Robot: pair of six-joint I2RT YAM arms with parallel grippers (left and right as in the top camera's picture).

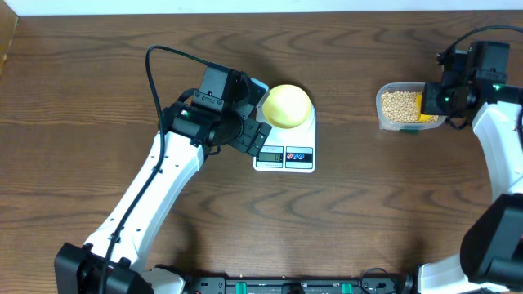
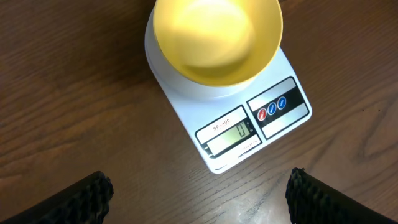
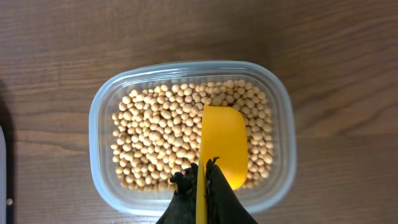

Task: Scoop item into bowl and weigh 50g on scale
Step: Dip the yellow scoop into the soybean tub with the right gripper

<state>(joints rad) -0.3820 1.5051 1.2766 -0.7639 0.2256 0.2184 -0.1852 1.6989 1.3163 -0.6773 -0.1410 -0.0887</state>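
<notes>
The pale yellow bowl [image 1: 287, 105] [image 2: 216, 38] stands empty on the white scale [image 1: 286, 155] [image 2: 273, 134]. My left gripper [image 1: 252, 122] [image 2: 199, 199] hovers open just left of the scale, nothing between its fingers [image 2: 81, 198]. Tan beans [image 1: 401, 104] [image 3: 155, 137] fill a clear plastic tub [image 1: 382, 110] [image 3: 102, 112] at the right. My right gripper [image 1: 433, 96] [image 3: 203, 177] is shut on the handle of a bright yellow scoop [image 3: 224, 140], whose empty blade lies over the beans.
Dark wood-grain table [image 1: 98, 73] all round. The left arm's black cable [image 1: 159, 57] loops up beside the scale. The right arm's white links [image 1: 502, 139] run down the right edge.
</notes>
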